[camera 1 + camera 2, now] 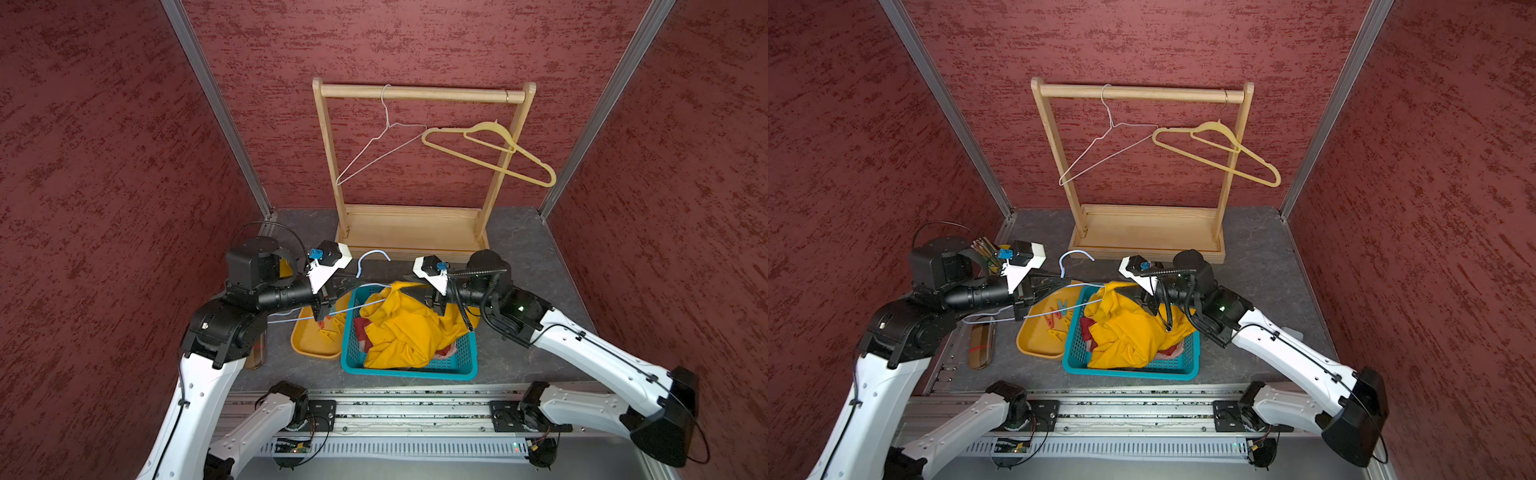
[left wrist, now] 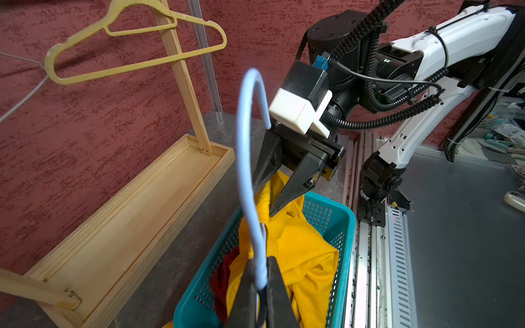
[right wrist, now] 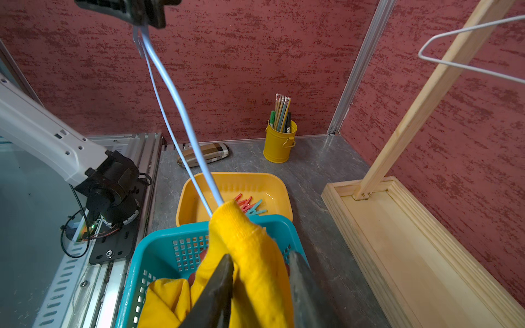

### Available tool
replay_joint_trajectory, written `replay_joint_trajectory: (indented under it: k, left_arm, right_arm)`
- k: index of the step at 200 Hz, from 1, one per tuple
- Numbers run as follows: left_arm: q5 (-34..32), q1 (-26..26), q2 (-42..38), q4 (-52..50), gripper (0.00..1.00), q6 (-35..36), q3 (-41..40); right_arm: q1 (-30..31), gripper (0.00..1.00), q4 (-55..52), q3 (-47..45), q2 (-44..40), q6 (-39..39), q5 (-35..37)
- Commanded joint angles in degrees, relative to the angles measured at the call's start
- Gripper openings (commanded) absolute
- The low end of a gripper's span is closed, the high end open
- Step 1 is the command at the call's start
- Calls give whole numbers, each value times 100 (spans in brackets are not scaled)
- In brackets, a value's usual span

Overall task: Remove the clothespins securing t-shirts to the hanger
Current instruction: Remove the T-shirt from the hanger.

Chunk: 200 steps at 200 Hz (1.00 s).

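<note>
Blue hanger is pinched in the left tool; right tool stands parted around the yellow t-shirt.

3 textured red walls enclose grey tabletop.

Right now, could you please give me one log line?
left hand: shut on blue hanger | right hand: open around yellow t-shirt | clothespins: in yellow tray

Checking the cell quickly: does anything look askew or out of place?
Yes. The yellow t-shirt hangs snagged on one end of the blue hanger, which the left gripper holds above the teal basket.
</note>
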Motion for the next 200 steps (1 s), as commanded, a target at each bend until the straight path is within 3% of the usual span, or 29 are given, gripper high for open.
replay_joint_trajectory:
  k: [1,82,137,200]
  left_arm:
    - [-313,-18,-182,-462,0,364,332]
    - [-1081,-25,-494,-1506,0,744,1197]
    - [-740,-20,-532,-1557,0,658,1311]
    - [-217,-20,-293,-1652,0,536,1705]
  right_arm:
    - [30,38,-204,-114,-338,179,159]
    - [30,42,-862,-34,-1314,3,1121]
    - [30,44,-803,-23,-1329,39,1041]
    - [30,55,-617,-224,-622,148,652]
